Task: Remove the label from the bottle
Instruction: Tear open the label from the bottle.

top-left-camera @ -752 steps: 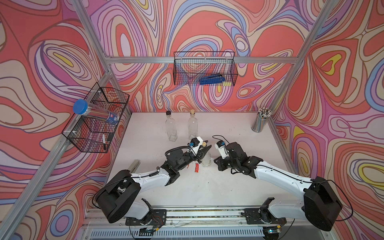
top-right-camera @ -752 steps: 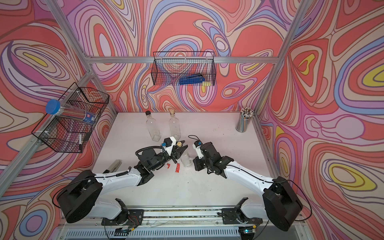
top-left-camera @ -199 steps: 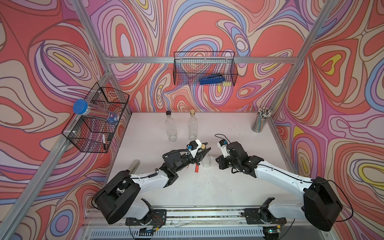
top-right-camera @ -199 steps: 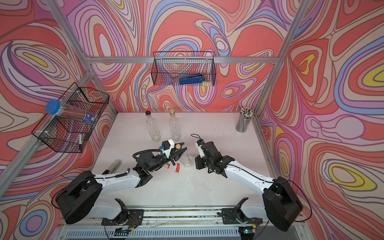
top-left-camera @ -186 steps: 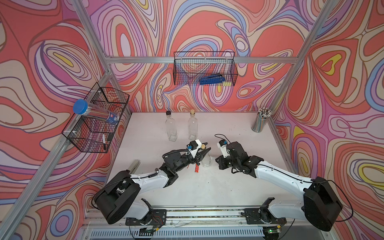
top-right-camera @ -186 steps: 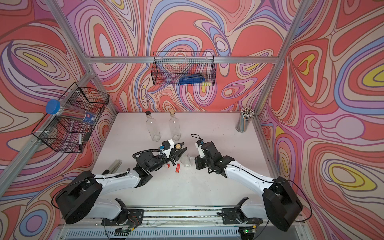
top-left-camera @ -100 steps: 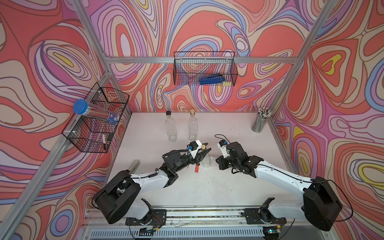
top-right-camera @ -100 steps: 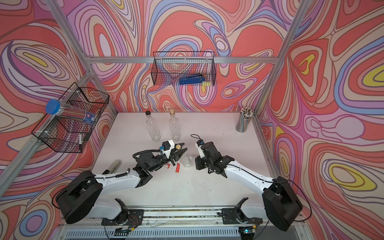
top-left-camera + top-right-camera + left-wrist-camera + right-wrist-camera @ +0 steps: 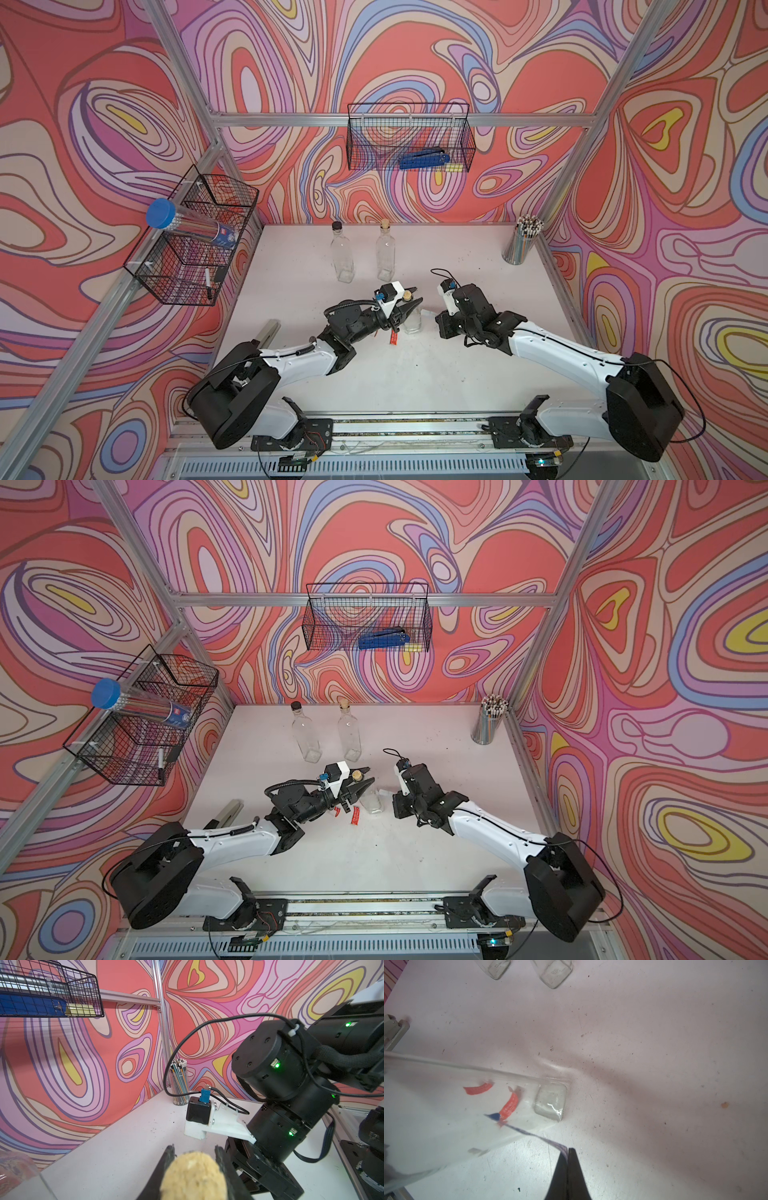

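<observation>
Partly peeled label (image 9: pixel 560 1147), steadied bottle (image 9: pixel 412 323)
The bottle, standing on the bench (image 9: pixel 291 266), is clamped at its cork (image 9: pixel 193 1176) by the left fingers (image 9: pixel 166 1164); the label is pinched by the right fingers (image 9: pixel 576 1174), bottle just ahead.

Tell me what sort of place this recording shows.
Probably a robot test cell: an aluminium frame with patterned panels, two arms mounted on a rail, and wire baskets hung above the white table.

The left arm (image 9: pixel 299 365) and right arm (image 9: pixel 552 351) are extended low and inward, wrists brought close together. The left gripper (image 9: pixel 412 299) is clamped about the neck of the bottle (image 9: pixel 412 323). The right gripper (image 9: pixel 568 1155) is angled downward and pinched tight on the label (image 9: pixel 556 1144).
</observation>
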